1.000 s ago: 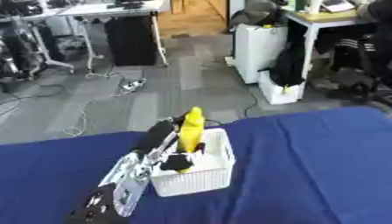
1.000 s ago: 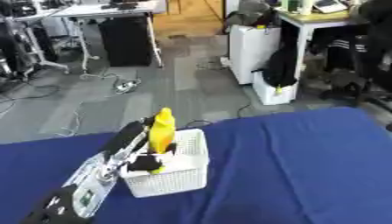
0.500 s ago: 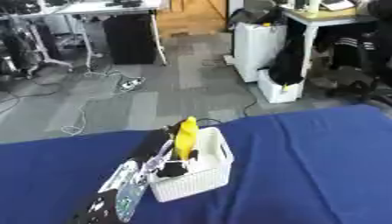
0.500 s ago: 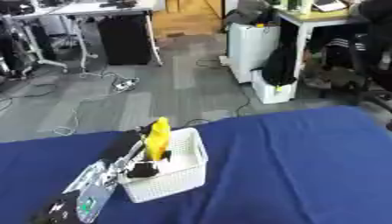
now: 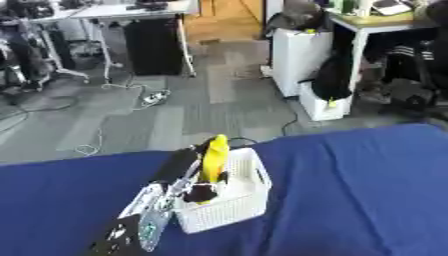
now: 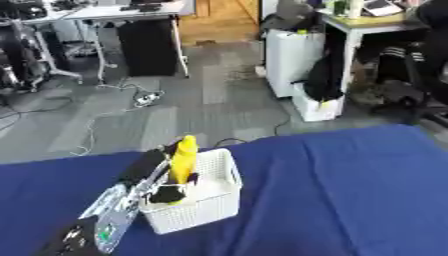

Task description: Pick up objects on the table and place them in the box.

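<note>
the left hand (image 5: 194,170) reaches up from the lower left over the near-left rim of the white basket (image 5: 238,201), its fingers curled around a yellow bottle (image 5: 213,156) that stands nearly upright with its lower end inside the basket and its tip above the rim. the basket sits on the blue table (image 5: 350,190), toward the left of the cloth. the right hand shows in neither view.
</note>
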Controlling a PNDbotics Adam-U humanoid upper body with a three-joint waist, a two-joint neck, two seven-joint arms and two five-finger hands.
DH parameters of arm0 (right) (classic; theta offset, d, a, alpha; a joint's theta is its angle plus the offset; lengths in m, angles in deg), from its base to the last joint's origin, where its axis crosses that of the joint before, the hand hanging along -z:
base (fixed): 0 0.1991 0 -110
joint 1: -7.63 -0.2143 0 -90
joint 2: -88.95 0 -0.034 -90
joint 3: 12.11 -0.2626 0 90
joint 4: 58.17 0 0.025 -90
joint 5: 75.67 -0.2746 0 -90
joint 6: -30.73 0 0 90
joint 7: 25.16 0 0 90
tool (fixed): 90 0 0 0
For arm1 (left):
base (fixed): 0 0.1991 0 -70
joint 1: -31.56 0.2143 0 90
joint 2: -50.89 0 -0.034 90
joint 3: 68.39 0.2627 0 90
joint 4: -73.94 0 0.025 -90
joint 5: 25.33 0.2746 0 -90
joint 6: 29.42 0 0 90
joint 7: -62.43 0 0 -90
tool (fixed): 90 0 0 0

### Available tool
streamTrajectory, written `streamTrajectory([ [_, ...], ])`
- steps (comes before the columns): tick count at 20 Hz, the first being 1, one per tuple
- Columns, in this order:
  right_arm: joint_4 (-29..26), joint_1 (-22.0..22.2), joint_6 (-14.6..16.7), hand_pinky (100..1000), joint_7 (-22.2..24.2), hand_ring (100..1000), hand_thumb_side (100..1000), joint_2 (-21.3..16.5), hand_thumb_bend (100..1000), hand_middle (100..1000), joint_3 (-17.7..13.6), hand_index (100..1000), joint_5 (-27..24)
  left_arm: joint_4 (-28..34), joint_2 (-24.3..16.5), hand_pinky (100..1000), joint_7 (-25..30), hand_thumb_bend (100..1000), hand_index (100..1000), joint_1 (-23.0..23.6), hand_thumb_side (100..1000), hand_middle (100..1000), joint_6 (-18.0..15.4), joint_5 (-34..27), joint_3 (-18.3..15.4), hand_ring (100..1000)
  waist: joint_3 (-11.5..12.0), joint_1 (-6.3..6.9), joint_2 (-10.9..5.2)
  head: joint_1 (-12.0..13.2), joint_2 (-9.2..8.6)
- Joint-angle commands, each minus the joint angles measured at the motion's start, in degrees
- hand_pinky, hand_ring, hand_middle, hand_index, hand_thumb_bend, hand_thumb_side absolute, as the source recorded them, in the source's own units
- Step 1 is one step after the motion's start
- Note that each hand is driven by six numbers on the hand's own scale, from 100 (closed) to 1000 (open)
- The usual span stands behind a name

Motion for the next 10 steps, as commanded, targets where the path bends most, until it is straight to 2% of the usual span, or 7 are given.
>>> streamTrajectory([
  [1, -0.7, -1.0, -0.1, 585, 0.1, 573, 875, -1.2, 100, 640, -0.2, 734, -0.3, -1.1, -0.1, 823, 6.2, 385, 900, -1.3, 694, 831, 0.6, 4.0, -0.8, 773, -0.2, -0.5, -0.61, 0.7, -1.23],
  [3, -0.7, -1.0, -0.1, 586, 0.2, 573, 876, -1.2, 100, 641, -0.2, 734, -0.3, -0.6, 0.0, 927, 8.4, 393, 927, -1.2, 736, 889, 0.0, 5.5, -1.3, 852, -0.2, -0.51, -0.55, 0.7, -1.19],
  [5, -0.7, -0.9, -0.1, 586, 0.3, 574, 878, -1.2, 100, 641, -0.2, 734, -0.3, -0.1, 0.1, 937, 9.2, 394, 934, -1.3, 739, 899, -0.6, 6.1, -1.6, 858, -0.1, -0.53, -0.55, 0.7, -1.12],
  [8, -0.7, -0.8, -0.1, 586, 0.4, 574, 878, -1.1, 100, 641, -0.2, 734, -0.2, 1.5, 0.3, 922, 7.7, 382, 927, -1.3, 704, 888, -1.6, 4.7, -1.9, 831, 0.0, -0.52, -0.61, 0.8, -1.24],
  [9, -0.7, -0.8, -0.1, 587, 0.4, 574, 878, -1.1, 100, 641, -0.2, 734, -0.2, 2.6, 0.4, 835, 6.1, 298, 882, -1.1, 629, 835, -1.8, 3.2, -2.1, 734, 0.0, -0.51, -0.65, 0.9, -1.3],
  [10, -0.7, -0.8, -0.2, 587, 0.4, 574, 879, -1.1, 100, 641, -0.3, 734, -0.2, 4.3, 0.6, 853, 3.3, 318, 891, -0.8, 645, 847, -1.9, 0.4, -2.3, 756, 0.1, -0.49, -0.67, 0.9, -1.4],
])
